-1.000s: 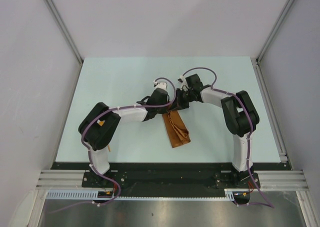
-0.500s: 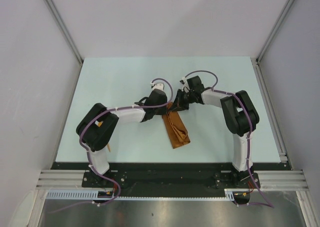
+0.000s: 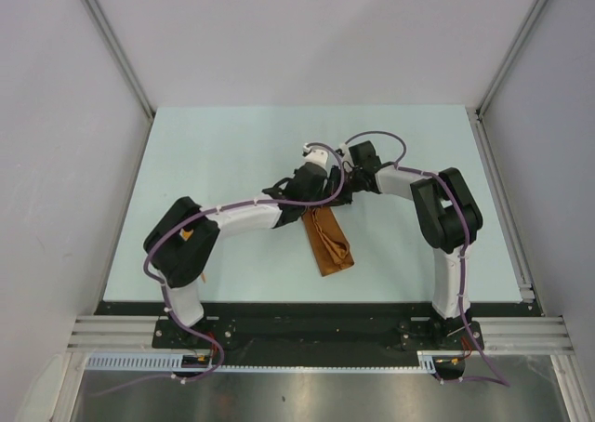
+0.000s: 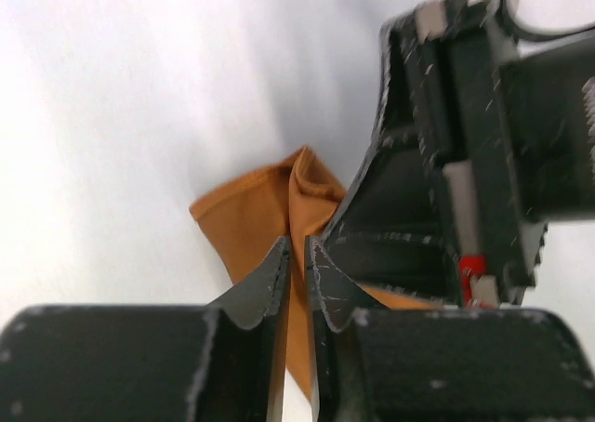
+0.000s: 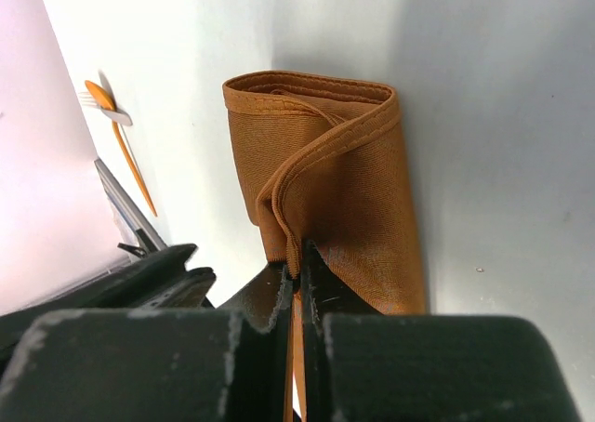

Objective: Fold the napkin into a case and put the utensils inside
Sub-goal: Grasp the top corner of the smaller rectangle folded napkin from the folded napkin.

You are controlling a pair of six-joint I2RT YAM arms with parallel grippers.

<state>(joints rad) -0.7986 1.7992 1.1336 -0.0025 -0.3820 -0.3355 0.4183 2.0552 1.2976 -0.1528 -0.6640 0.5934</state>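
The rust-orange napkin (image 3: pixel 328 243) lies in mid-table, folded into a narrow layered case. It also shows in the left wrist view (image 4: pixel 249 213) and the right wrist view (image 5: pixel 363 190). My right gripper (image 3: pixel 343 197) (image 5: pixel 296 259) is at its far end, shut on the hem of an upper layer. My left gripper (image 3: pixel 326 191) (image 4: pixel 297 243) is next to it over the same end, jaws nearly together, with cloth showing behind the slit. The orange utensils (image 5: pixel 116 129) lie on the table to the left of the case. In the top view my left arm mostly hides them (image 3: pixel 201 275).
The pale table (image 3: pixel 232 143) is walled at the back and both sides. My two wrists crowd together over the napkin's far end. The left elbow (image 3: pixel 181 245) overhangs the near-left of the table. A black rail (image 3: pixel 307 308) runs along the near edge.
My left gripper has risen a little at the napkin's far end beside the right gripper. The right gripper has stayed at that end. The napkin has kept its place.
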